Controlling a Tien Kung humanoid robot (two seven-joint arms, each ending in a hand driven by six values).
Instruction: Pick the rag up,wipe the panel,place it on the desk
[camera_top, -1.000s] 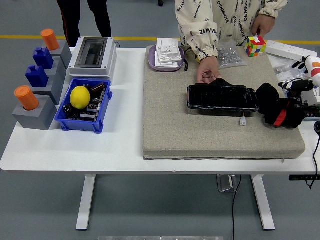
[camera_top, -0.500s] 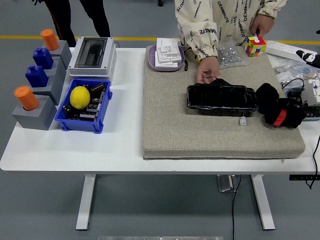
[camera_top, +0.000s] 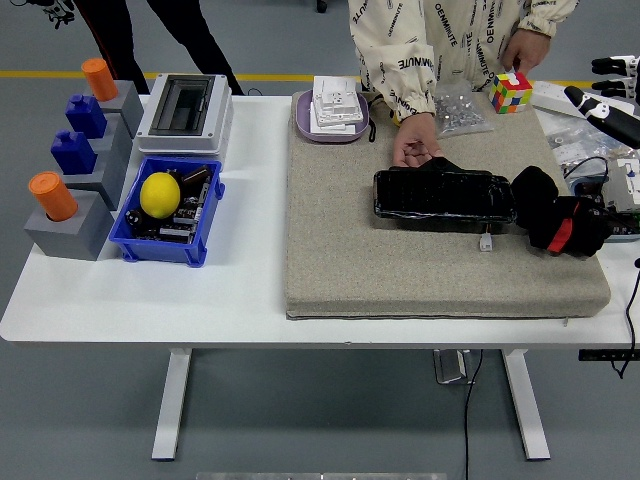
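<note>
Risen since a second ago: right hand (camera_top: 612, 95), then low over the clutter at the table's right edge, now higher and near the picture's upper right corner, above the power strip (camera_top: 580, 100). Fingers extended, not curled, the hand partly cut off at the edge. Holding nothing that can be seen.

Just below and inward, unmoved across the frames: black rag (camera_top: 555, 215) with a red patch, bunched on the right part of the beige mat (camera_top: 400, 260), touching the right end of the black panel (camera_top: 443, 194). One rag, one panel, one mat.

Likewise unchanged: a person's hand (camera_top: 415, 140) resting at the panel's far edge, the other hand (camera_top: 525, 48) above a colour cube (camera_top: 511, 91).

Farther left on the mat: one purple tray (camera_top: 325, 128) stacked with white switches; on the white table: one grey box (camera_top: 186, 110) with a dark window, one blue bin (camera_top: 160, 245) with one yellow lemon (camera_top: 160, 194). At the far left, two orange cylinders (camera_top: 52, 196) and two blue blocks (camera_top: 74, 152) on grey stands.
</note>
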